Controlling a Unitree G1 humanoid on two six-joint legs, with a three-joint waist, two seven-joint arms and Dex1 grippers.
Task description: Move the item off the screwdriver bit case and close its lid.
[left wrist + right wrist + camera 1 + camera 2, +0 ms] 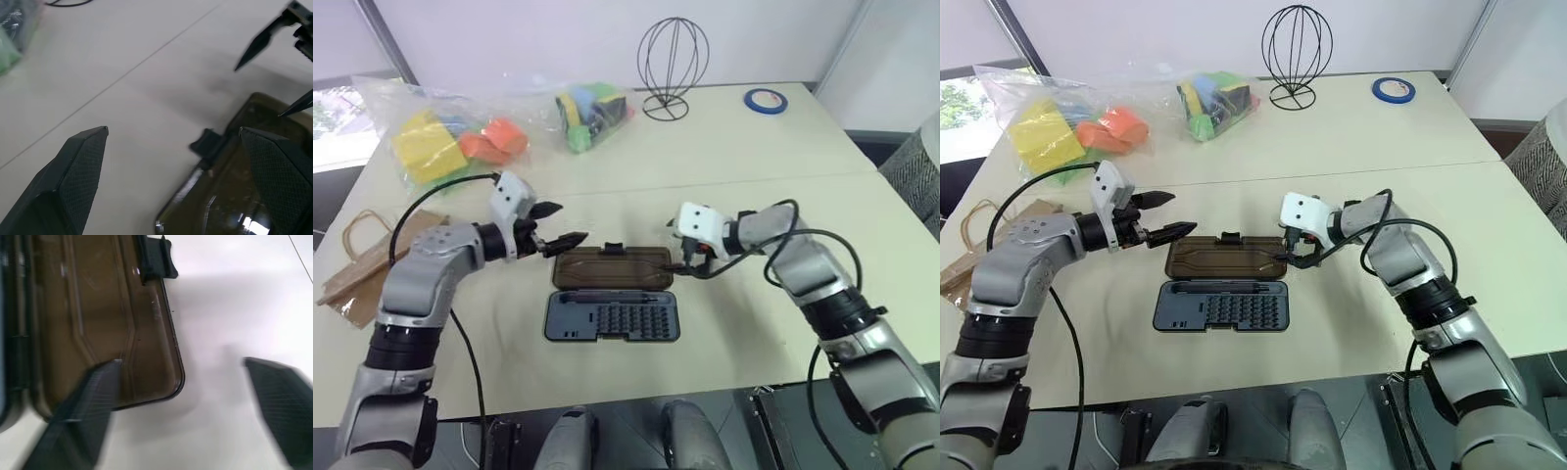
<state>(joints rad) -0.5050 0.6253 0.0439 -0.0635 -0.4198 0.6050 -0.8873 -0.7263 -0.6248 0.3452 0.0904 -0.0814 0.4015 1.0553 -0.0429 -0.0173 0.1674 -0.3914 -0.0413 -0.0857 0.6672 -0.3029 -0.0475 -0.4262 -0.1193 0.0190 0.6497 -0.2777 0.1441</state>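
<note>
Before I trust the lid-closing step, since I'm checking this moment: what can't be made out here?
- Brown paper bag: cut off by the head view's edge and partly behind the left arm.
- Bits in the tray: too small to tell types.
- Right gripper: fingers motion-blurred in its wrist view.
- Lid: cropped in both wrist views.

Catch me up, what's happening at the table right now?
The paper bag already lies off to the robot's left, clear of the bit case. The case lies open, its brown lid flat on the table. The left gripper and right gripper hover open at the lid's two ends, holding nothing. The lid is not yet closed.
</note>
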